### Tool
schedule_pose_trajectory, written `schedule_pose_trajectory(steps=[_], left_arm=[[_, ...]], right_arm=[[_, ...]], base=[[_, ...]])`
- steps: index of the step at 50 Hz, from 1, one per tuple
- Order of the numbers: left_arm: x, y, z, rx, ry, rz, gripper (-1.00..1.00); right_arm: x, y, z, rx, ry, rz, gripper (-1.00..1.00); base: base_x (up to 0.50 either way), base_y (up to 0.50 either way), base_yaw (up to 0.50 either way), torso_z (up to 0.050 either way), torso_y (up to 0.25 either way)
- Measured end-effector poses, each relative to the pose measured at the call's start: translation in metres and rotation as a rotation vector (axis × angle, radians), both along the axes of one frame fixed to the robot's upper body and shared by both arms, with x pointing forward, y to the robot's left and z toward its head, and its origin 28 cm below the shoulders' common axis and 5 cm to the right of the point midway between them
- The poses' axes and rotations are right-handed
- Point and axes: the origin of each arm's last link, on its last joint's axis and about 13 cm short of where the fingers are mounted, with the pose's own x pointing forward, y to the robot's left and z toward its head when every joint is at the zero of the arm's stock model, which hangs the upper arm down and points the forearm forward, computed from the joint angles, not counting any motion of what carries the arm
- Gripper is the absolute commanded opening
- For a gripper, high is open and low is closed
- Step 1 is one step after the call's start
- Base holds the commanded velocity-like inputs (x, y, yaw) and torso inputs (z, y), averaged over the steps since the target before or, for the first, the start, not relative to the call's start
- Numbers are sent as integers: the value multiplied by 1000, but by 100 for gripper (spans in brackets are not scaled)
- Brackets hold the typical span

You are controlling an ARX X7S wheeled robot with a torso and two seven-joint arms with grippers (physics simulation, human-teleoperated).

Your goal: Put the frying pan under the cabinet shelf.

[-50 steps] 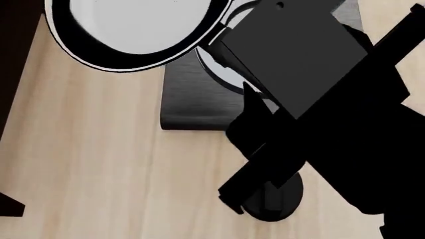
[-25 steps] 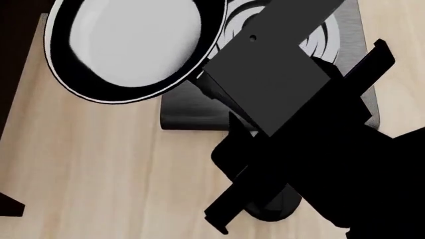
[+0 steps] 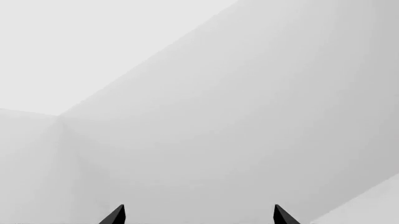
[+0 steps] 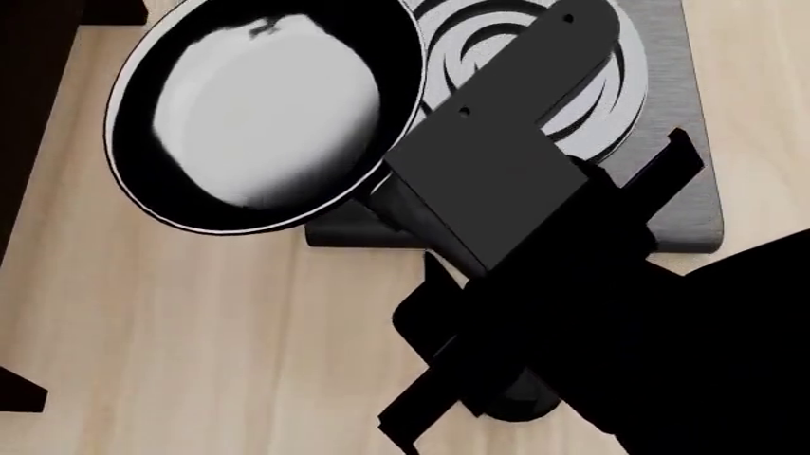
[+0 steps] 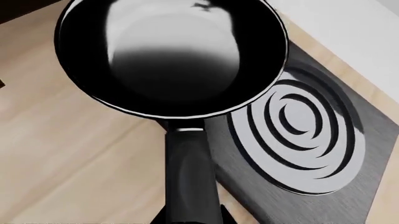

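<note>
The frying pan (image 4: pixel 266 123) is round and glossy black with a pale sheen inside. It hangs over the wooden table, left of the burner plate (image 4: pixel 671 204). In the right wrist view the pan (image 5: pixel 171 56) fills the upper part and its handle (image 5: pixel 190 172) runs back between my right gripper's (image 5: pixel 191 219) jaws, which are shut on it. My right arm (image 4: pixel 506 180) hides that gripper in the head view. The dark brown cabinet (image 4: pixel 26 114) shows as a strip at the far left. My left gripper (image 3: pixel 198 215) is open and empty, facing blank pale walls.
The square black burner plate with concentric rings (image 5: pixel 299 126) lies right of the pan. A round black object (image 4: pixel 525 406) sits on the wooden tabletop (image 4: pixel 190 332) near me, mostly hidden under my right arm. A dark corner (image 4: pixel 15 391) juts in at the lower left.
The pan has moved nearer to me and slightly off the burner, held by my right gripper. The burner's rings now show. My right arm has drawn back with it.
</note>
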Motion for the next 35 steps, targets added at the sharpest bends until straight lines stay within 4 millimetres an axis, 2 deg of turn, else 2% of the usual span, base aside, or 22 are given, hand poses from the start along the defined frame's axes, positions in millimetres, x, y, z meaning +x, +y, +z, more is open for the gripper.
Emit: schedule_pose_trajectory(steps=[20, 35], left_arm=[[1, 3, -2, -2, 3, 11, 100], [3, 5, -5, -8, 11, 16, 100]], right_arm=[[23, 12, -20, 13, 74, 50, -100], [35, 22, -27, 1, 102, 88, -100]], base=[[0, 0, 0, 1, 2], [0, 0, 0, 1, 1]])
